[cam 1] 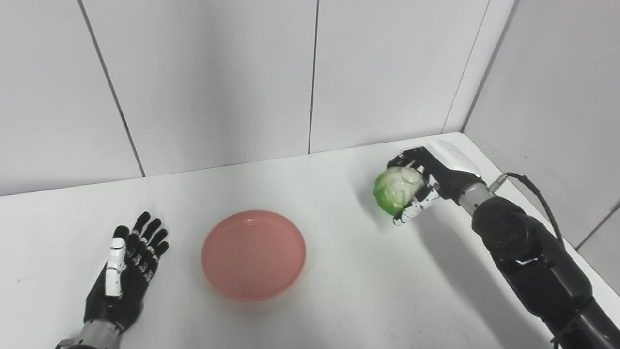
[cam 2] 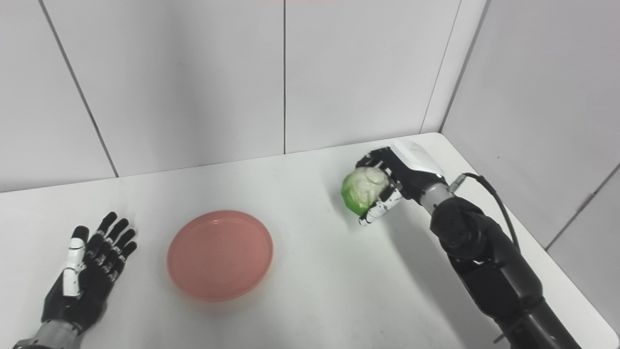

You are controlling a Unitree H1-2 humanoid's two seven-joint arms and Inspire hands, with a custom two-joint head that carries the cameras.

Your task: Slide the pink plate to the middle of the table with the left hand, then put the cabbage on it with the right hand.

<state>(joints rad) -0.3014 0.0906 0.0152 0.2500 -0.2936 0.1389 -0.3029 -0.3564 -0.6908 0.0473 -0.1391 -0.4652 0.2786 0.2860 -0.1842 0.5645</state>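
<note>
Cabbage grasped in right hand; left hand released – beside pink plate

No readable text, label, brand, number or sign anywhere in either view.
</note>
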